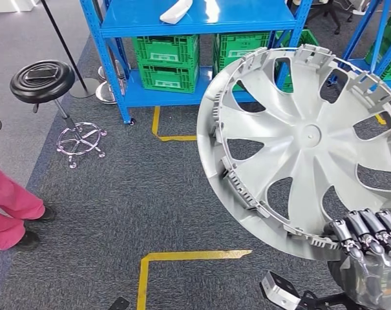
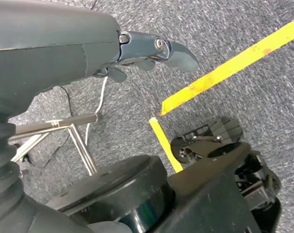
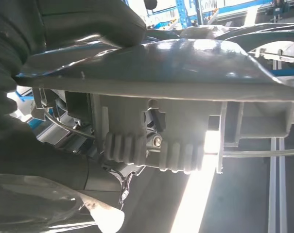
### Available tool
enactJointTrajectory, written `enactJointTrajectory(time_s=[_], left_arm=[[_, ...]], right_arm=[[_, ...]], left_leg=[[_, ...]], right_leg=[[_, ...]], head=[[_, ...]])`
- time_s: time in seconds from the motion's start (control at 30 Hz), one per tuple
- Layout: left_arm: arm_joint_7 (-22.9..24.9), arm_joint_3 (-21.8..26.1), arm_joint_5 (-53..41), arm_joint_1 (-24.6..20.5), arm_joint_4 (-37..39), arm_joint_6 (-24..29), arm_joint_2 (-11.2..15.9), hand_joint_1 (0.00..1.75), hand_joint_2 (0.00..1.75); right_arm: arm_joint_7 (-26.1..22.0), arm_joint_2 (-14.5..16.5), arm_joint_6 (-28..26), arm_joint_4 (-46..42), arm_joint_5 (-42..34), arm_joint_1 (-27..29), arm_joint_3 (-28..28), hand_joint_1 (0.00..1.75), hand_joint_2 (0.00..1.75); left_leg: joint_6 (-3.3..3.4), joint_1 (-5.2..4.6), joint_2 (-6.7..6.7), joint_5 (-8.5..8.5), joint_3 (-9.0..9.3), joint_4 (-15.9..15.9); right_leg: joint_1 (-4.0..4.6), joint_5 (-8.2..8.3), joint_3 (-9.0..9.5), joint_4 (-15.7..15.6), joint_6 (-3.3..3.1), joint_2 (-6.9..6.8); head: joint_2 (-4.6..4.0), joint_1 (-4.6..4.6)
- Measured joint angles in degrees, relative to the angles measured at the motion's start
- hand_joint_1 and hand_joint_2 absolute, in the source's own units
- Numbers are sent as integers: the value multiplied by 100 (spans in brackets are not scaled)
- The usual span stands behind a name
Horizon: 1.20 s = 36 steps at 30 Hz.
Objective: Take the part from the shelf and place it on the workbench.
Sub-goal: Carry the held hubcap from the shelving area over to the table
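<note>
Right hand (image 1: 373, 248) raised at the lower right of the head view, fingers (image 1: 364, 227) curled over the rim of the wheel cover (image 1: 305, 139), holding it tilted; in the right wrist view the thumb (image 3: 97, 19) lies across the cover's rim. Left hand (image 2: 101, 43) hangs low over the floor, fingers (image 2: 174, 51) extended, holding nothing.

Workshop: blue steel shelving (image 1: 198, 22), green crates (image 1: 166, 61), yellow floor tape (image 1: 183, 257)
</note>
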Motion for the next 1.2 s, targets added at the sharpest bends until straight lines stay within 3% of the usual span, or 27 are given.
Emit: enactJointTrajectory(time_s=[0.07,0.13,0.2,0.23,0.3,0.37,0.53,0.57,0.63,0.67,0.7,0.73,0.77,0.8,0.87,0.9,1.03,1.1,1.17,1.2], left_arm=[[0,0,0,-1,0,3,4,0,175],[-3,1,2,-1,0,7,3,0,175],[-8,1,2,-10,0,8,2,0,175],[-9,0,1,-15,0,6,2,0,175],[-1,0,-3,-9,0,0,4,0,175],[4,-1,-10,-5,0,-5,7,0,175],[-1,-2,-36,-3,0,-5,8,0,175],[-2,-2,-43,-9,0,-3,7,0,175],[-2,-2,-50,-18,0,-1,5,0,175],[-2,-3,-50,-16,0,0,3,0,175],[-2,-3,-50,-12,0,-1,1,0,175],[-2,-4,-51,-8,0,-2,0,0,175],[-2,-4,-54,-6,0,-2,-2,0,175],[-2,-4,-56,-5,0,-2,-3,0,175],[-2,-4,-62,-9,0,0,-3,0,175],[-2,-5,-64,-10,0,0,-3,0,175],[-3,-7,-66,-24,0,12,0,0,175],[0,-7,-64,-30,0,19,3,0,175],[14,-5,-48,-24,0,24,1,0,175],[25,-5,-37,-25,0,26,0,0,175]], right_arm=[[5,0,0,0,0,1,-2,175,175],[8,0,0,0,0,-1,-2,175,175],[8,0,0,3,0,-1,-2,175,175],[8,0,0,7,0,-1,-2,175,175],[9,0,0,13,0,-2,-1,175,175],[13,-1,0,15,0,-14,-2,175,175],[24,-2,0,15,0,-46,0,175,175],[24,-2,0,16,0,-52,-1,175,175],[23,-2,0,17,0,-60,-1,175,175],[23,-2,0,22,0,-61,-1,175,175],[23,-2,0,27,0,-59,0,175,175],[24,-2,0,33,0,-59,0,175,175],[25,-2,0,38,0,-59,0,175,175],[24,-2,0,39,0,-61,0,175,175],[23,-2,0,43,0,-77,0,175,175],[22,-2,-1,46,0,-85,0,175,175],[27,-2,-1,55,0,-90,-1,175,175],[37,-2,-2,60,0,-103,-2,175,175],[61,-2,-2,74,0,-117,-2,175,175],[74,-2,-2,87,0,-119,-2,175,175]], left_leg=[[-65,15,0,-221,-125,320],[-108,31,-1,-608,-438,1059],[-122,39,-1,-761,-653,1576],[-116,40,-1,-664,-615,1520],[-74,39,-1,-265,-280,831],[-20,21,-1,-53,28,175],[130,23,-6,-70,127,-70],[164,37,-5,-63,144,-98],[206,34,-2,-75,152,-105],[215,29,-2,-85,155,-104],[219,24,-2,-95,165,-103],[218,21,-5,-108,180,-101],[210,20,-9,-126,205,-99],[196,19,-13,-150,234,-95],[148,-4,-19,-195,258,-69],[122,-16,-18,-207,253,-56],[10,-12,-11,-303,222,57],[-54,8,-11,-570,-5,563],[-93,31,-11,-859,-393,1322],[-102,39,-11,-886,-520,1541]], right_leg=[[-22,17,14,-22,-63,-7],[-25,12,16,-22,-95,-13],[-23,4,25,-18,-103,-10],[-22,-4,37,-17,-101,-4],[-23,-28,75,-16,-82,14],[-5,-54,83,-3,-36,25],[1,-144,15,73,113,11],[1,-260,-91,280,135,9],[-4,-588,-493,1034,168,7],[-5,-697,-702,1402,182,6],[-5,-704,-842,1613,191,6],[-5,-592,-871,1594,192,5],[-5,-378,-776,1331,184,4],[-5,-136,-602,917,171,-3],[9,124,-262,232,125,-14],[17,137,-182,80,98,-12],[3,87,-120,16,-33,2],[-18,78,-75,-6,-89,-13],[-18,59,-51,-4,-117,-18],[-17,48,-37,-3,-124,-16]], head=[[0,-20],[0,-38],[0,-38],[0,-38],[0,-39],[0,-37],[0,-19],[0,-6],[0,15],[0,17],[0,16],[0,17],[0,18],[0,19],[0,16],[0,11],[0,-14],[0,-33],[0,-44],[0,-45]])
